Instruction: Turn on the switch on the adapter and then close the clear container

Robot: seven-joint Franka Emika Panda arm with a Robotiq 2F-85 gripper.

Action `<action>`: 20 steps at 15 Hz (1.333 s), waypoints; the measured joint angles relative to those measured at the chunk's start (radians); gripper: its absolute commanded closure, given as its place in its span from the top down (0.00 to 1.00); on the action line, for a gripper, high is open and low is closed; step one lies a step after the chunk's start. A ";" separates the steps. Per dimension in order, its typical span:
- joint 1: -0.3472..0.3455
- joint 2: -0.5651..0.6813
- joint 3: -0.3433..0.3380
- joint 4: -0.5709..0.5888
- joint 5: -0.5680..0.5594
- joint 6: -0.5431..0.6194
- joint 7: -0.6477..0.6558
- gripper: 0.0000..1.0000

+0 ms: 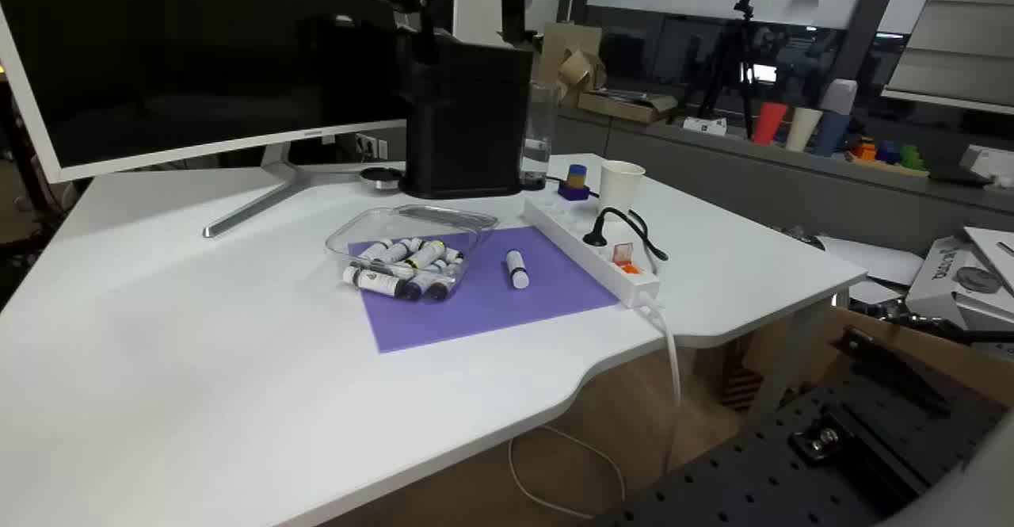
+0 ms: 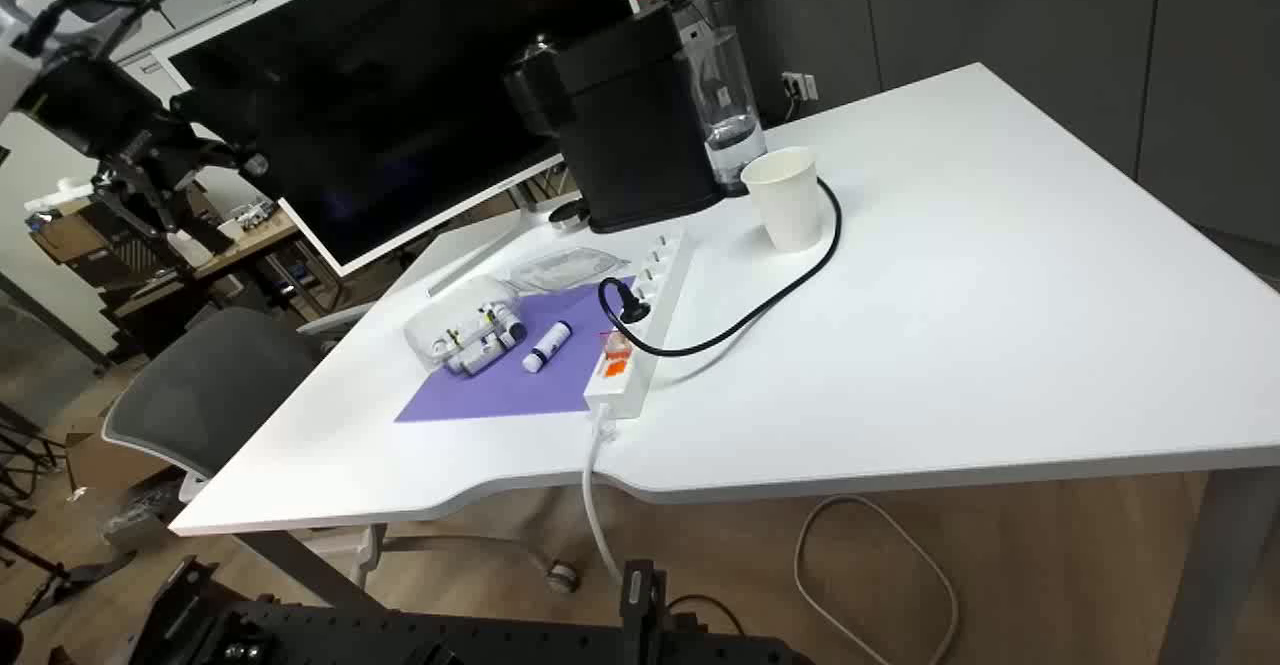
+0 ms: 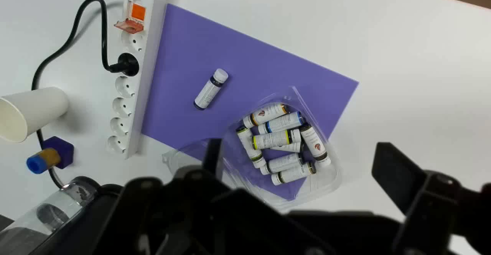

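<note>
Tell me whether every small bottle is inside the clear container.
No: in the wrist view, one small bottle lies on the purple mat, outside the clear container.

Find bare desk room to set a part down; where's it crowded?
Free: white desk right of the black cable in an exterior view; desk past the clear container, away from the adapter; purple mat between the loose vial and the mat's upper edge in the wrist view. Crowded: among the cup, black box and adapter.
</note>
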 measured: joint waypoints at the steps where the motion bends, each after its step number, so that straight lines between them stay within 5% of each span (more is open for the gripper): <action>1: 0.000 0.000 0.000 0.000 0.000 0.000 0.000 1.00; 14: 0.008 0.001 -0.012 -0.002 -0.006 0.013 0.000 1.00; 20: -0.025 0.001 -0.118 -0.061 -0.011 0.110 -0.023 1.00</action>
